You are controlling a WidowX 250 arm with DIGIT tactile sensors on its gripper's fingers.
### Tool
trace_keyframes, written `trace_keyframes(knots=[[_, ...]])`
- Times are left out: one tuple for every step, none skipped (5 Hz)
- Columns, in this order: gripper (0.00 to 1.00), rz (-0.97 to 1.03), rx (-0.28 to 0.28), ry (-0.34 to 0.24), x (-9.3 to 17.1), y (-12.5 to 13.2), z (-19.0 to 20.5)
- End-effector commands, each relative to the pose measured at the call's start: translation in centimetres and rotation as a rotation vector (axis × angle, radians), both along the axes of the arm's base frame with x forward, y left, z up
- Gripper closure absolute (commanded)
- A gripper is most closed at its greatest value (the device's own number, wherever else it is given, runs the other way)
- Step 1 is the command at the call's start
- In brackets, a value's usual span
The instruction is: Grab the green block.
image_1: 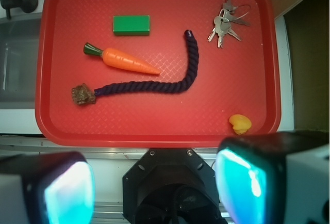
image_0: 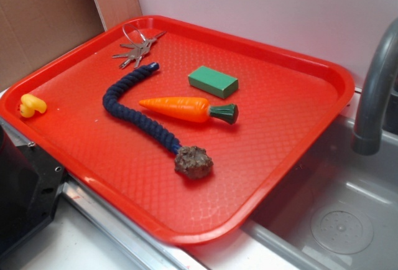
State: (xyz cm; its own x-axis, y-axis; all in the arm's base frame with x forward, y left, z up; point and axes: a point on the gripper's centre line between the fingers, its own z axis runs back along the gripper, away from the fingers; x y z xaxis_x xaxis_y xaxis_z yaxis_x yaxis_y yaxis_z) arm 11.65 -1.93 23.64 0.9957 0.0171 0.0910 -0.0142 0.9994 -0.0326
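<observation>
The jaws are hanging wide apart and gripping nothing, high above the tray's [image_1: 54, 131] near edge. The green block [image_1: 131, 25] is lying flat far ahead, slightly left, beyond the carrot [image_1: 129, 61], clear for a descent.

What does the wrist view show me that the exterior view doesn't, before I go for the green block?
Only the wrist view shows the gripper: its two fingers stand wide apart at the bottom edge, off the tray and holding nothing.

Only the exterior view shows the grey faucet and the sink drain beside the tray.

Both show the red tray with the green block lying flat and apart from the carrot, plus the blue rope, the keys and the yellow duck.
</observation>
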Motion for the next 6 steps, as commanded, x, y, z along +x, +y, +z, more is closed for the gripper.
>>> trace_keyframes(knots=[[0.00,0.000,0.000,0.000,0.0,0.0,0.0],[0.00,-0.134,0.034,0.003,4.9,1.8,-3.7],[0.00,-0.247,0.082,0.030,8.9,2.0,-4.9],[0.00,-0.437,0.073,0.007,12.1,1.5,-6.6],[0.00,-0.685,0.177,0.002,15.1,-0.6,-9.7],[0.00,-0.884,0.169,-0.041,15.9,-2.1,-12.4]])
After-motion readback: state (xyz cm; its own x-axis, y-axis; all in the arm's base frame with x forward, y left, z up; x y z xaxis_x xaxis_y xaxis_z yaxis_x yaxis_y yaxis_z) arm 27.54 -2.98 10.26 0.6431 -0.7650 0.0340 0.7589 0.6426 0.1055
